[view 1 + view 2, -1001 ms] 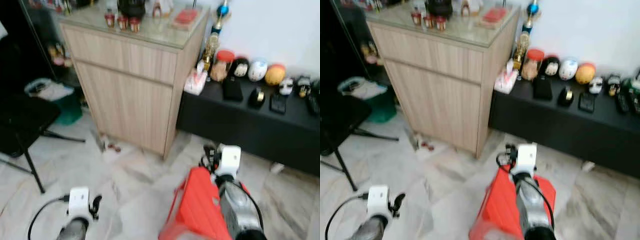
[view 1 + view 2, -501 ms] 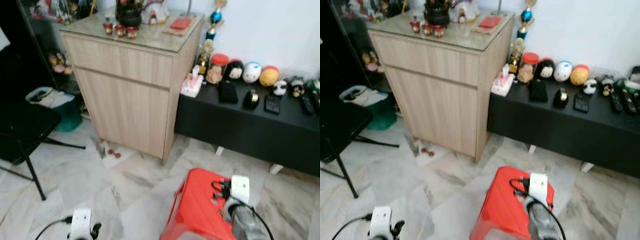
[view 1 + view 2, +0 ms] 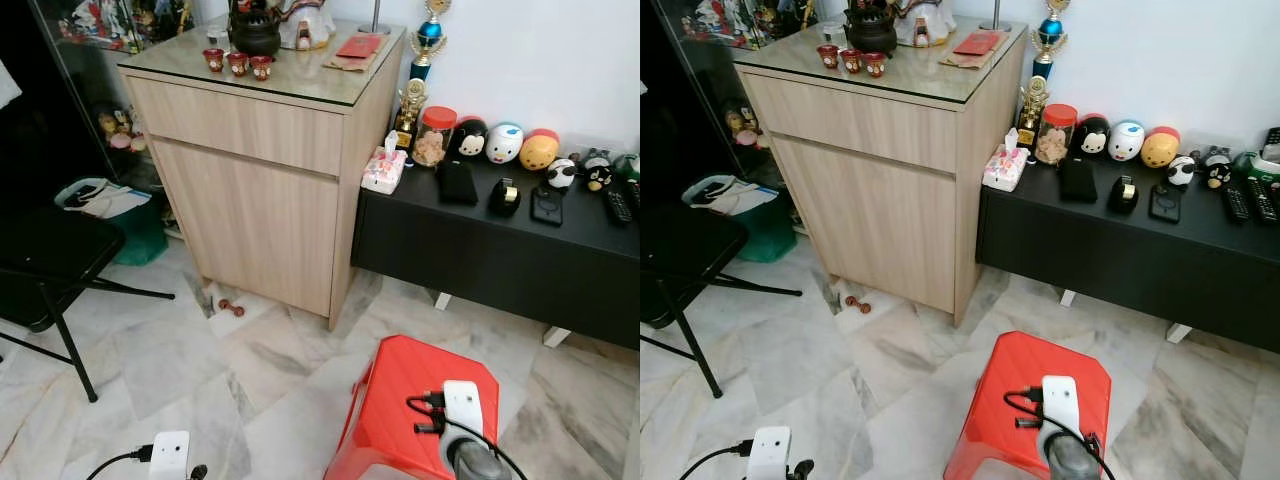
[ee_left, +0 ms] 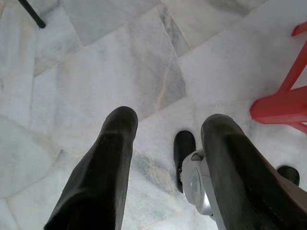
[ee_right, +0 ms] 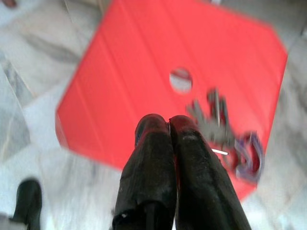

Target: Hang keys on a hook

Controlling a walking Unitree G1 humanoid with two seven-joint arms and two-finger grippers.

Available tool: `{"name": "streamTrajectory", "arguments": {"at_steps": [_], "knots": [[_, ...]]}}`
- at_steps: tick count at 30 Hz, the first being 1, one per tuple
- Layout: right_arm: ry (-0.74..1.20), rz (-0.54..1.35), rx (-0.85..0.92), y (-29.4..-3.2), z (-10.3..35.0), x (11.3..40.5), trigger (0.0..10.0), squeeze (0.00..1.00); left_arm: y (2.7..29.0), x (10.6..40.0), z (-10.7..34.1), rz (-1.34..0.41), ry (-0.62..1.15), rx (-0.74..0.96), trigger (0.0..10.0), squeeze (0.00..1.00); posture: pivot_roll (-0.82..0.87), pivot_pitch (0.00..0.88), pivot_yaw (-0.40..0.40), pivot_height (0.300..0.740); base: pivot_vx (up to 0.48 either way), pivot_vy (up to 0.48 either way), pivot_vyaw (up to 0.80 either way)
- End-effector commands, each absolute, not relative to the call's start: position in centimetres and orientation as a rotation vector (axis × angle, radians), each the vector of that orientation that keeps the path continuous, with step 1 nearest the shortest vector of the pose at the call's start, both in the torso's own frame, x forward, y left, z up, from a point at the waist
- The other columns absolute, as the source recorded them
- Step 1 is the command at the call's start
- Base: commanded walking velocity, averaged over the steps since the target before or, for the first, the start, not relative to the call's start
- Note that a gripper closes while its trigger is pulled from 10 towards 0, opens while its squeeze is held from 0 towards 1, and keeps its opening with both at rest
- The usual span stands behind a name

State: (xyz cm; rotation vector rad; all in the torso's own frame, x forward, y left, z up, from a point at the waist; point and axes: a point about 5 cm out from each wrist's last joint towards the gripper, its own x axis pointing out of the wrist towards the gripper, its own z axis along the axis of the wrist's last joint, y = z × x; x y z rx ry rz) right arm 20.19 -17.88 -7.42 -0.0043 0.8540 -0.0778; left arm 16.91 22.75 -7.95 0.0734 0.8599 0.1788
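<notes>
On the red stool (image 5: pixel 144 72), near one edge of its seat, lies the bunch of keys (image 5: pixel 225 134): several grey metal keys on a ring with a purplish fob, blurred in the right wrist view. A round hole in the seat sits just beside the bunch. Right gripper (image 5: pixel 169 123) hangs above the stool seat with its two black fingers pressed together, nothing between them; the keys lie just beside the fingertips, apart from them. From the head camera the right arm's white wrist block (image 3: pixel 462 407) shows over the stool's near edge.

Left gripper (image 4: pixel 168 120) points down at the marble floor (image 4: pixel 110 62), fingers spread wide, nothing held. One red stool leg shows at the side of the left wrist view, and the robot's own black feet show beneath the fingers. Left wrist block (image 3: pixel 169 454) sits low at the frame edge in the head view.

Beyond the stool stands a light wood cabinet (image 3: pixel 250 190) with a glass top carrying a dark teapot (image 3: pixel 255 32) and small red cups. Beside it, a low black bench (image 3: pixel 500 245) holds a tissue pack, a jar, round figurines and remotes. A black chair (image 3: pixel 40 265) and a green bin (image 3: pixel 130 220) stand at the left. No hook can be made out.
</notes>
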Motion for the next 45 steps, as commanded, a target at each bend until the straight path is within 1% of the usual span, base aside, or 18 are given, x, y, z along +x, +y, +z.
{"name": "streamTrajectory", "arguments": {"at_steps": [1, 2, 6, 11, 18, 23, 28, 32, 36, 45], "knots": [[0.87, -0.095, -0.002, -18.3, -7.6, 19.9, 10.0, 0.0, 22.5, 16.4, -8.3, 0.182, 0.89, 0.065, 10.0, 0.0, -0.02, 0.0, -0.029, 0.74, 0.0, 0.0, 0.0], [0.888, -0.091, -0.007, -18.4, -7.9, 19.3, 10.0, 0.0, 22.5, 16.3, -8.4, 0.185, 0.894, 0.053, 10.0, 0.0, -0.02, 0.0, -0.032, 0.74, 0.0, 0.0, 0.0], [0.895, -0.089, -0.007, -18.5, -8.0, 19.0, 10.0, 0.0, 22.4, 16.2, -8.4, 0.189, 0.893, 0.041, 10.0, 0.0, -0.01, 0.0, -0.038, 0.74, 0.0, 0.0, 0.0], [0.897, -0.07, -0.017, -18.2, -8.0, 19.1, 10.0, 0.0, 22.4, 15.7, -8.6, 0.218, 0.898, 0.02, 10.0, 0.0, 0.01, 0.0, -0.05, 0.74, 0.0, 0.0, 0.0], [0.897, -0.061, -0.027, -18.1, -8.0, 19.2, 10.0, 0.0, 22.3, 15.5, -8.7, 0.223, 0.905, 0.017, 10.0, 0.0, 0.0, 0.0, -0.045, 0.74, 0.0, 0.0, 0.0], [0.878, -0.155, 0.034, -18.9, -7.8, 19.4, 10.0, 0.0, 22.3, 15.6, -8.7, 0.215, 0.911, 0.017, 10.0, 0.0, -0.02, 0.0, -0.037, 0.74, -0.265, 0.0, 0.0], [0.897, -0.163, 0.009, -19.6, -7.9, 19.0, 10.0, 0.0, 22.1, 16.1, -8.6, 0.216, 0.9, 0.01, 10.0, 0.0, -0.01, 0.0, -0.049, 0.74, -0.327, 0.0, 0.0], [0.897, -0.182, 0.011, -19.9, -7.9, 19.0, 10.0, 0.0, 22.2, 16.4, -8.4, 0.215, 0.896, 0.014, 10.0, 0.0, -0.01, 0.0, -0.045, 0.74, -0.34, 0.0, 0.0], [0.892, -0.184, 0.013, -19.9, -7.8, 19.2, 10.0, 0.0, 22.7, 16.5, -8.3, 0.217, 0.897, 0.025, 10.0, 0.0, -0.03, 0.0, -0.029, 0.74, -0.343, 0.0, 0.0], [0.887, -0.196, 0.013, -20.2, -7.6, 19.5, 10.0, 0.0, 22.7, 16.7, -8.2, 0.249, 0.894, -0.004, 10.0, 0.0, -0.03, 0.0, -0.044, 0.74, -0.348, 0.0, 0.0]]}}
